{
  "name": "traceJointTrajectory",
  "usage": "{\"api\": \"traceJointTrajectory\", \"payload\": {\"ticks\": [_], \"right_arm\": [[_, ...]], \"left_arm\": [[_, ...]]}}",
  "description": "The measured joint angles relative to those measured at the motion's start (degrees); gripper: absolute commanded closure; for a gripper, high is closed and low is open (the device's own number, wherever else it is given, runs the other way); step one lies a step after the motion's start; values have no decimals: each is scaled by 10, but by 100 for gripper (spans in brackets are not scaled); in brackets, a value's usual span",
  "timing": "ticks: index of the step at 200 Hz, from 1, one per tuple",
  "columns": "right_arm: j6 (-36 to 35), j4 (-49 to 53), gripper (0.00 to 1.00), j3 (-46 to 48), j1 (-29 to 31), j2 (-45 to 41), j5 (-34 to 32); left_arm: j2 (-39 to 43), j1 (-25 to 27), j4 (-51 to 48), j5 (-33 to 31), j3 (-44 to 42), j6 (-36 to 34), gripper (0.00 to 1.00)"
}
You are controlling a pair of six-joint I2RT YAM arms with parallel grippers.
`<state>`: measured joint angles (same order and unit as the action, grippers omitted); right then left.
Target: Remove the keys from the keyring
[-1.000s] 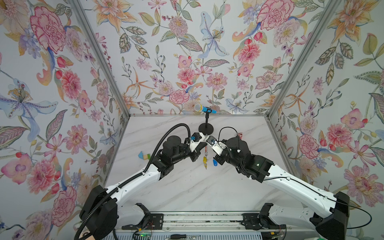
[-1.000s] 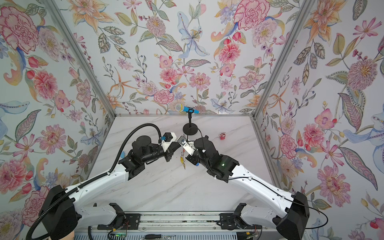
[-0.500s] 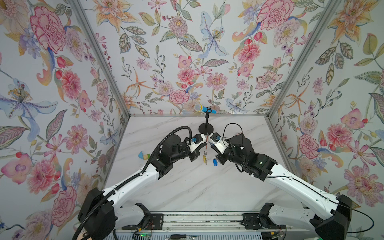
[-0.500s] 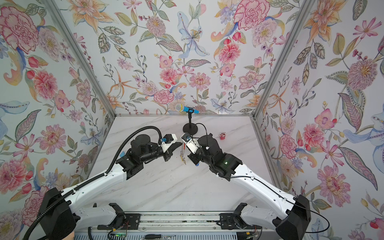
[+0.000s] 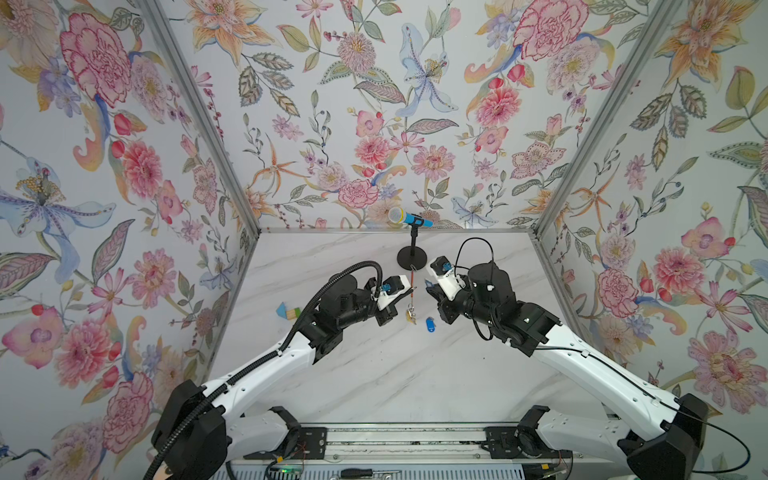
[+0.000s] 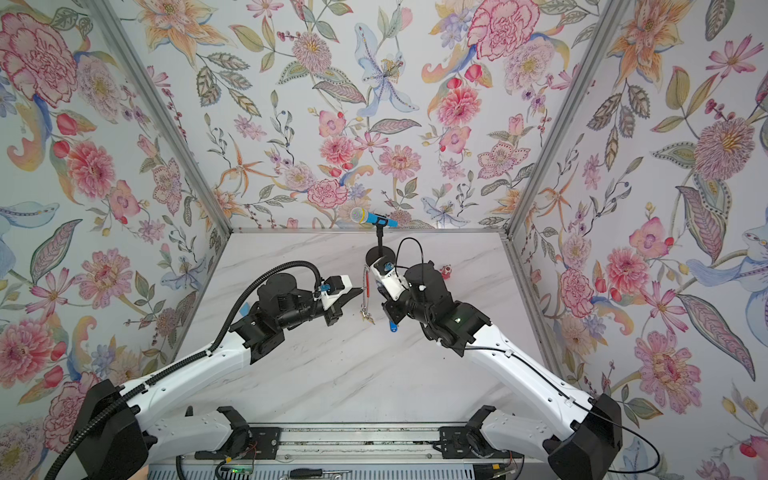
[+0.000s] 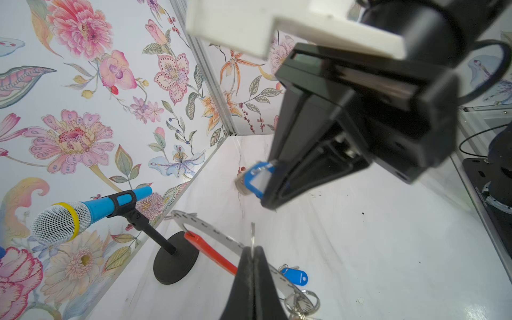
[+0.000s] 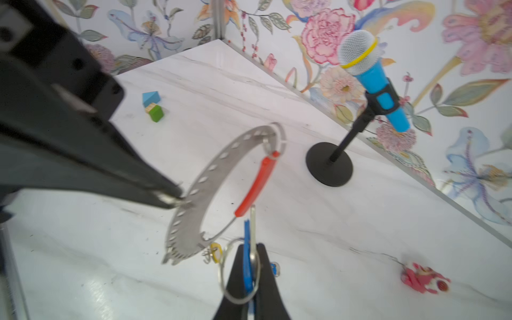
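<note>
My left end effector (image 7: 252, 248) clamps the keyring (image 7: 216, 232), right end effector (image 8: 250, 247) the blue-tagged key (image 8: 246, 230); recommend steady, straight withdrawal.

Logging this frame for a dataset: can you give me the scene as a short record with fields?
left gripper: shut on the keyring, which is raised off the table
right gripper: shut on a blue-tagged key, apart from the keyring
on keyring: at least one yellow-tagged key, hanging at its low end
on table: second blue-tagged key, lying loose
bystanders: microphone on a stand, toy blocks, red toy figure
</note>
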<state>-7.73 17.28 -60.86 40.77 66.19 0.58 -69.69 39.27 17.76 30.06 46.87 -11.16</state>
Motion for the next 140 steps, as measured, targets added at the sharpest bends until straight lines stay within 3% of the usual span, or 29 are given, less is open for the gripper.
{"api": "traceJointTrajectory", "payload": {"ticks": [55, 140], "right_arm": [[3, -10, 100, 0, -7, -12, -15], [32, 1, 100, 7, -39, -8, -25]], "left_arm": [[-22, 0, 19, 30, -21, 21, 100], [-12, -9, -7, 21, -21, 47, 100]]}}
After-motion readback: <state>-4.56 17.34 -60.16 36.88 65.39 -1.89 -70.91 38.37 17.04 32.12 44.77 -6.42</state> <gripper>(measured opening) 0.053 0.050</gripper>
